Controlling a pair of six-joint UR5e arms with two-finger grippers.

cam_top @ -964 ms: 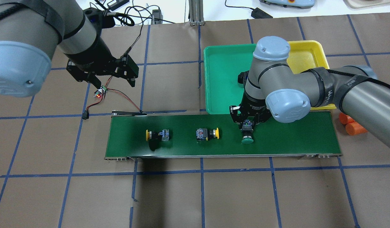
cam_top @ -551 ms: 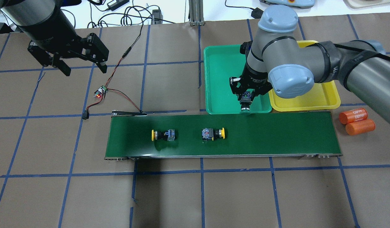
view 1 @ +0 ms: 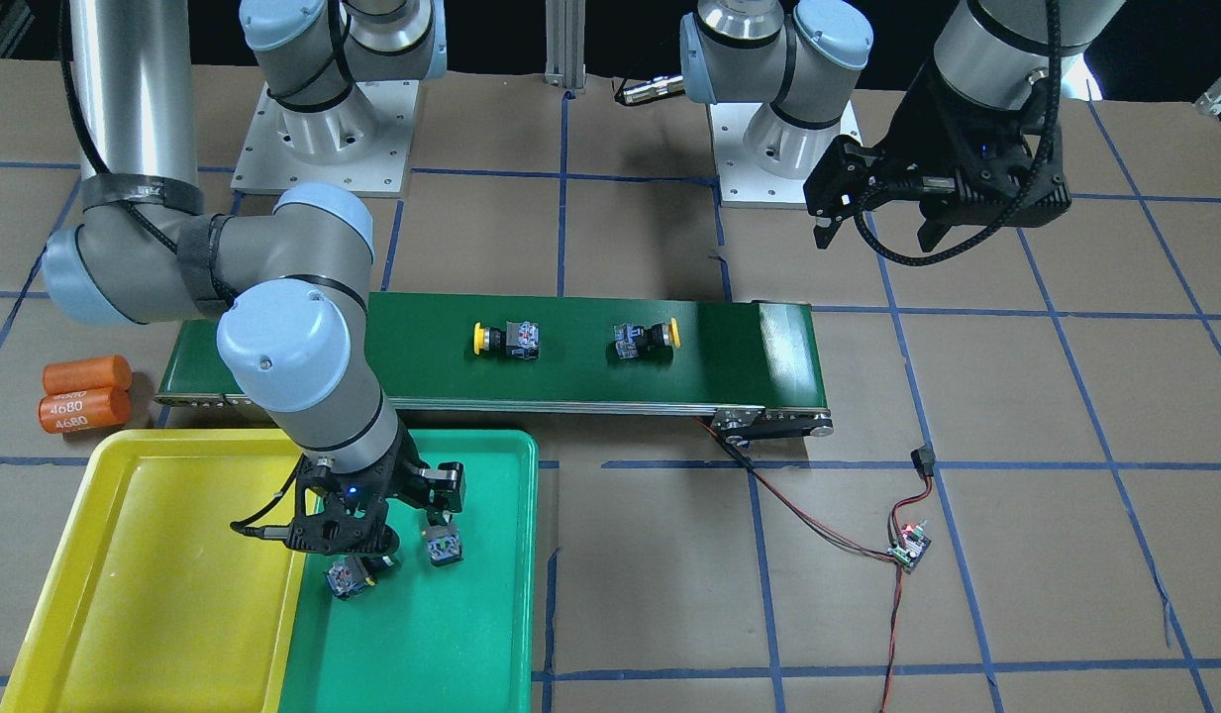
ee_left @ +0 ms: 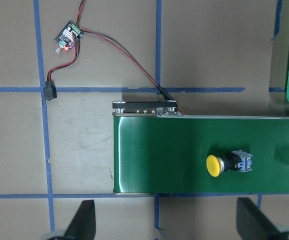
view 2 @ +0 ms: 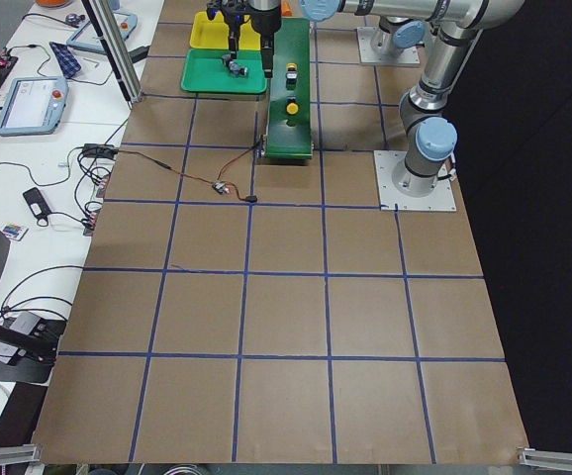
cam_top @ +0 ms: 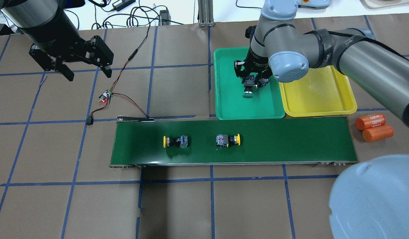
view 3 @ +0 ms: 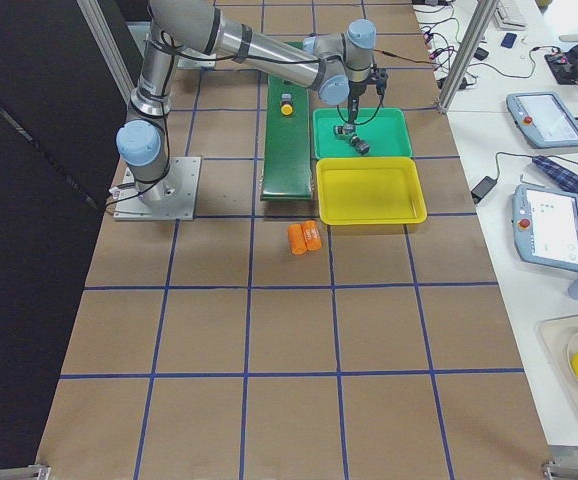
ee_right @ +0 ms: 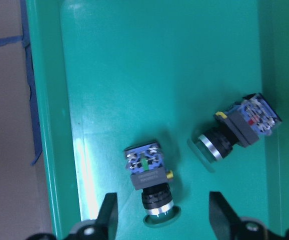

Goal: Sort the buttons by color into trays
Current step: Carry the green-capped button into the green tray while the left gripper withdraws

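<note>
Right arm: comes in from the right edge of the overhead view. My forearm slants up and left above the yellow tray (cam_top: 318, 99). Wrist bent so my right end effector (cam_top: 253, 83) points straight down over the green tray (cam_top: 229, 104), upper middle of the frame. Fingers about half open, gripping nothing.

Right wrist view: first green button (ee_right: 147, 172) lies between my two fingers and touches neither, cap toward the bottom edge. Cannot tell whether it rests flat on the tray floor. Second green button (ee_right: 239, 127) is up and to the right of it, tilted, cap toward lower left. The two are near each other, not touching. Both are inside the green tray.

Left arm: upper left of the overhead view. My left end effector (cam_top: 88, 74) hangs above the bare table (cam_top: 177, 205), pointing down, fingers wide apart, empty. A small circuit board (cam_top: 104, 97) with red and black wires lies on the table just below it in that frame.

The conveyor belt (cam_top: 290, 142) runs across mid-frame, just below both trays. Two yellow buttons lie on their sides on its left half: left yellow button (cam_top: 175, 141) with cap pointing left, right yellow button (cam_top: 227, 140) with cap pointing right. They are well apart from both end effectors.

Two orange cylinders (cam_top: 373, 127) lie on the table at the belt's right end.
</note>
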